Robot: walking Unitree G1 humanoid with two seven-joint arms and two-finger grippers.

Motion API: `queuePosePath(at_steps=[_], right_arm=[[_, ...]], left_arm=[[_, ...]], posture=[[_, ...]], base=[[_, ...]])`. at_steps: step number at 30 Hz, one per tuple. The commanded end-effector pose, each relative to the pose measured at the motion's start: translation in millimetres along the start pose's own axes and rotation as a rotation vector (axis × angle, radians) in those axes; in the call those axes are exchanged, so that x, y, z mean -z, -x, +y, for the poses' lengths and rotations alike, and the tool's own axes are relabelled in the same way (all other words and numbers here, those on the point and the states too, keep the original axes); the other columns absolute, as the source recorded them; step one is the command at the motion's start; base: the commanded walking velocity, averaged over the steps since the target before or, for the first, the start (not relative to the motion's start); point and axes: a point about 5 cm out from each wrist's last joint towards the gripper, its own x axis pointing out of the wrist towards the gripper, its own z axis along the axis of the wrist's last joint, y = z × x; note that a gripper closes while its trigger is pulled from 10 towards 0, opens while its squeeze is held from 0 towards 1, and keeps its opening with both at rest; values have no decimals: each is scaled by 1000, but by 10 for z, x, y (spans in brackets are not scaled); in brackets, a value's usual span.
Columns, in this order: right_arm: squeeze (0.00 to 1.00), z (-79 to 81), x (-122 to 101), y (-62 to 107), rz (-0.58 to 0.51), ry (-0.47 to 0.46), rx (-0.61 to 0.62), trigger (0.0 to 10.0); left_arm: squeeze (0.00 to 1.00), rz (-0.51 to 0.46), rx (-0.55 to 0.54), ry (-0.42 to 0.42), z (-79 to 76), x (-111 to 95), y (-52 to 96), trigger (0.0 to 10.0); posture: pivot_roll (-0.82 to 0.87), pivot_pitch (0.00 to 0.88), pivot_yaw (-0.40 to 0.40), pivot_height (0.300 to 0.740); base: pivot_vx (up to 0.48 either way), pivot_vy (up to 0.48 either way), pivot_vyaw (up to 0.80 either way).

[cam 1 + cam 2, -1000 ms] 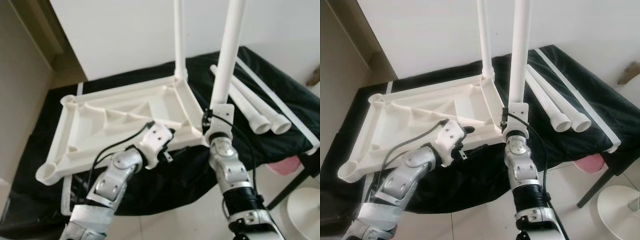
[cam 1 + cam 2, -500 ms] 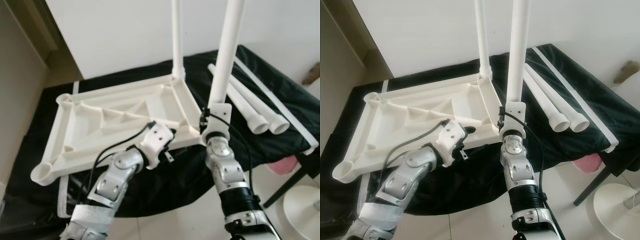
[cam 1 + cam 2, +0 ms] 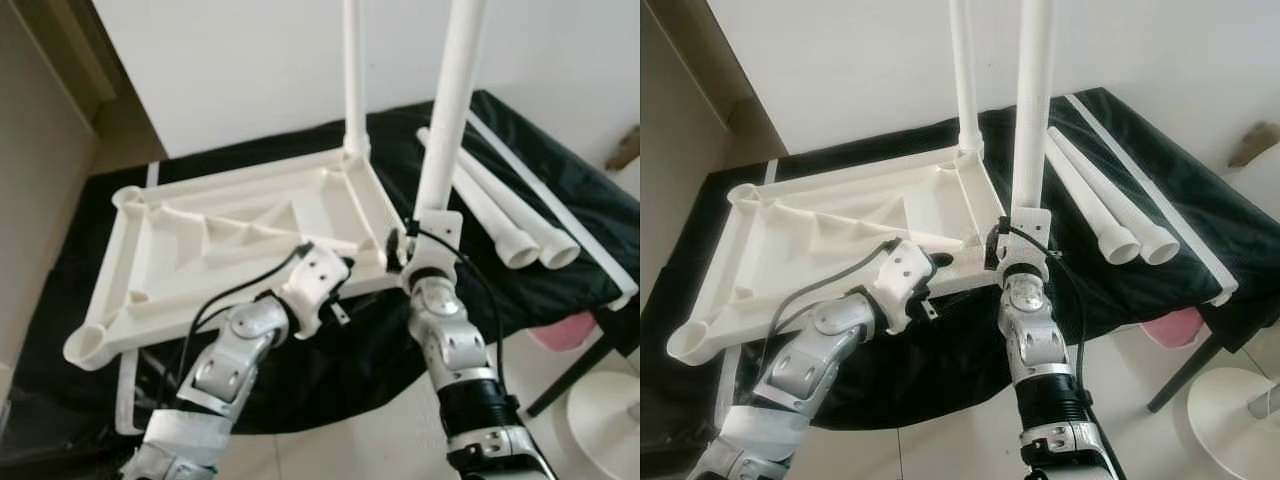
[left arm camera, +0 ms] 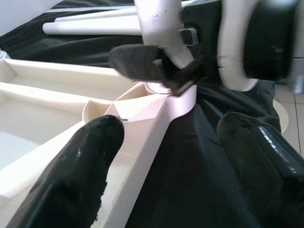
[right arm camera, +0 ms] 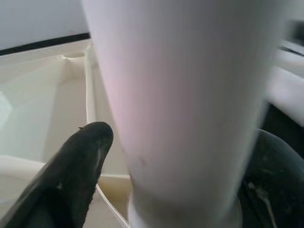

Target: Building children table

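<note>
The tabletop (image 3: 240, 240) and legs (image 3: 500, 215) were white, on a black cloth (image 3: 560, 170). The arms (image 3: 235, 355) were silver, their fingers (image 4: 80, 175) black.

my right arm reaches up and forward, wrist nearly vertical, the right gripper (image 5: 156, 156) open with one black finger (image 5: 71, 171) on each side of the leg. my left arm is bent at the elbow and angled in toward the right one, the left gripper (image 4: 180, 156) with its two fingers (image 4: 80, 166) spread wide apart, gripping nothing.
</note>
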Motion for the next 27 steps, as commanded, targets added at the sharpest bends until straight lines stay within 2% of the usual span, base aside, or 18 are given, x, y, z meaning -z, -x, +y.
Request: queuePosePath(at_steps=[1,3,4,6,9,10,14,15,16,18,23,27], right_arm=[[1000,-12,-12,44,-30,-5,-39,10000],[1000,-72,12,71,-39,2,-69,10000],[1000,-153,45,102,-41,7,-108,10000],[1000,-176,53,107,-40,8,-117,10000],[1000,-301,49,90,-47,24,-164,10000],[0,-421,17,51,-58,43,-229,10000],[0,-466,-25,7,-65,78,-324,10000],[0,-471,-69,-47,-67,117,-420,10000],[0,-464,-83,-72,-64,128,-461,10000],[0,-457,-90,-87,-61,133,-482,10000],[0,-382,-95,-187,-44,229,-615,10000],[0,-342,-118,-272,-34,249,-658,10000]], left_arm=[[0,12,-20,-12,-5,16,20,10000],[0,13,-19,-12,-4,17,19,10000],[0,13,-18,-12,-2,18,19,10000],[0,13,-18,-12,-1,19,20,10000],[0,12,-16,-13,4,17,12,10000],[0,12,-12,-16,11,15,0,10000],[0,9,-7,-19,16,9,-13,10000],[0,6,-3,-24,20,-4,-28,10000],[0,4,-1,-26,22,-11,-36,10000],[0,3,0,-26,25,-15,-40,10000],[0,0,-3,-32,45,-29,-47,10000],[0,-1,-9,-34,53,-36,-38,10000]], posture=[[-36,0,101,740],[-41,0,103,740],[-41,0,103,740],[-41,0,103,740],[-49,0,107,740],[-58,0,112,740],[-64,0,116,740],[-66,0,120,740],[-66,0,119,740],[-65,0,119,740],[-59,0,119,740],[-47,0,116,740]], base=[[0,0,0],[0,0,0],[0,0,0],[0,0,0],[0,0,0],[0,0,0],[0,0,0],[0,0,0],[0,0,0],[0,0,0],[0,0,0],[0,0,0]])
